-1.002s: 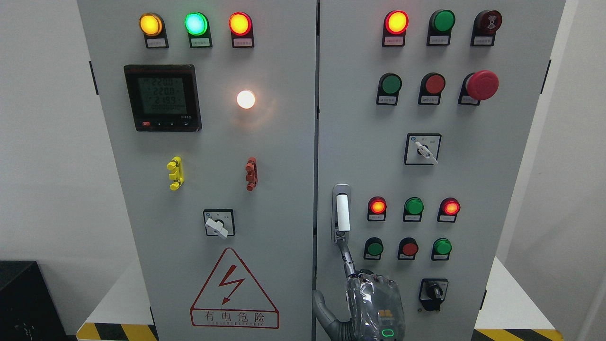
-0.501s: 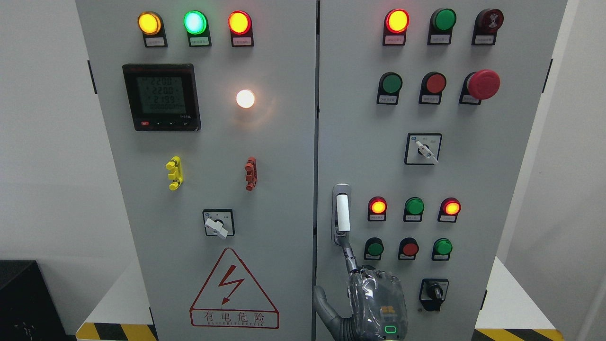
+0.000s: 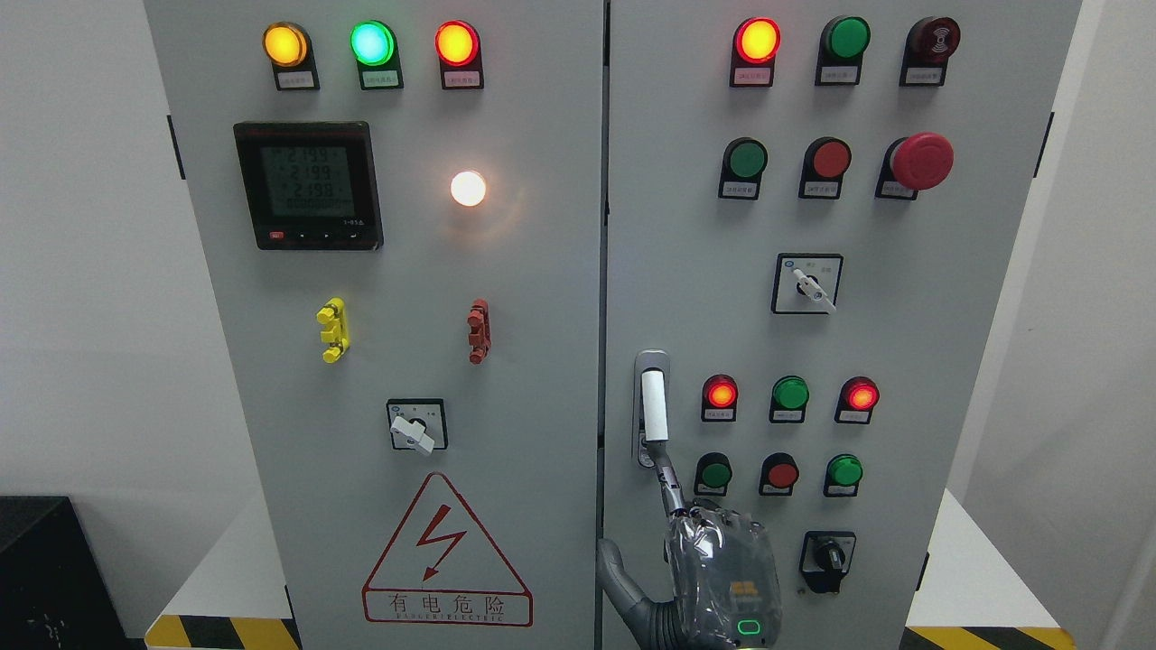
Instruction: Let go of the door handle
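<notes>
The white door handle (image 3: 654, 404) stands upright in its grey recess on the right cabinet door (image 3: 903, 361), close to the seam between the doors. My right hand (image 3: 709, 560), wrapped in clear plastic, rises from the bottom edge just below it. Its index finger (image 3: 666, 483) stretches up and reaches the metal base under the handle, without gripping the white bar. The thumb (image 3: 616, 573) sticks out to the left and the other fingers are folded at the knuckles. The hand holds nothing. The left arm does not show.
Lit lamps and push buttons (image 3: 782, 471) sit just right of the handle, with a black rotary switch (image 3: 826, 560) beside the hand. A red mushroom stop button (image 3: 923, 161) juts out higher up. The left door (image 3: 542, 271) carries a meter (image 3: 309, 185) and a warning triangle (image 3: 446, 551).
The right hand has crept slightly up and to the right, bringing the index fingertip closer under the handle. The meter readings changed. The handle has not moved.
</notes>
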Robot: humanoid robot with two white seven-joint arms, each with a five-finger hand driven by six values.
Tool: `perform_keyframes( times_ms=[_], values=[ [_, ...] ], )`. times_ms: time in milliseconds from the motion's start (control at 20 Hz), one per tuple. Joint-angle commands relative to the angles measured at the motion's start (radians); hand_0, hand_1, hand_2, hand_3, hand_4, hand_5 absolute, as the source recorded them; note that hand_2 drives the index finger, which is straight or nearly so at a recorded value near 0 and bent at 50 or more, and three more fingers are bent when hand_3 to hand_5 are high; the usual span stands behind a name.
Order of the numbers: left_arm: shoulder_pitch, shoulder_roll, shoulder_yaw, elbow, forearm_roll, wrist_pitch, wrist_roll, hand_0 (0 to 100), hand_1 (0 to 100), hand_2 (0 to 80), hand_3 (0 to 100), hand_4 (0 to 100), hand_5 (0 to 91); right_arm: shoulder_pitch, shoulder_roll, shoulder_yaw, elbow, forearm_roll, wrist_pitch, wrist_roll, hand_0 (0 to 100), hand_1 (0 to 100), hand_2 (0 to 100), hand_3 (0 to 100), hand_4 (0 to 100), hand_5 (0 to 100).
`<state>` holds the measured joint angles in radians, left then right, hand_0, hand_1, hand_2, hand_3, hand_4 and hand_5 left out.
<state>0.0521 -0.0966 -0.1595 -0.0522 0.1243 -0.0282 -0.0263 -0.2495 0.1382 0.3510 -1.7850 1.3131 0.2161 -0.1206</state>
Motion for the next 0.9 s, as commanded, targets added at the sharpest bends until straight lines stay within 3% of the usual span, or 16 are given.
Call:
perform_keyframes(
  times_ms=[0, 150, 601, 701, 852],
  values=[
    [0.000, 0.000, 0.000, 0.000, 0.000, 0.001, 0.000, 0, 0, 4.5, 10, 0, 0.0, 0.001, 0.001, -0.003, -0.040, -0.003, -0.001, 0.002, 40, 30, 32, 86, 80, 76],
    [0.000, 0.000, 0.000, 0.000, 0.000, 0.001, 0.000, 0, 0, 4.4, 10, 0, 0.0, 0.001, 0.001, -0.003, -0.053, -0.005, -0.001, 0.004, 43, 32, 43, 85, 79, 76],
    [0.000, 0.000, 0.000, 0.000, 0.000, 0.001, 0.000, 0, 0, 4.3, 10, 0, 0.0, -0.010, 0.001, -0.004, -0.076, -0.003, 0.009, 0.010, 30, 32, 65, 93, 78, 73],
    [0.000, 0.000, 0.000, 0.000, 0.000, 0.001, 0.000, 0, 0, 4.4, 10, 0, 0.0, -0.019, 0.001, -0.009, -0.077, -0.002, 0.011, 0.039, 26, 32, 70, 97, 79, 73],
    [0.000, 0.000, 0.000, 0.000, 0.000, 0.001, 0.000, 0, 0, 4.4, 10, 0, 0.0, -0.042, 0.001, -0.018, -0.080, 0.001, 0.011, 0.045, 21, 32, 73, 98, 80, 73]
  ],
)
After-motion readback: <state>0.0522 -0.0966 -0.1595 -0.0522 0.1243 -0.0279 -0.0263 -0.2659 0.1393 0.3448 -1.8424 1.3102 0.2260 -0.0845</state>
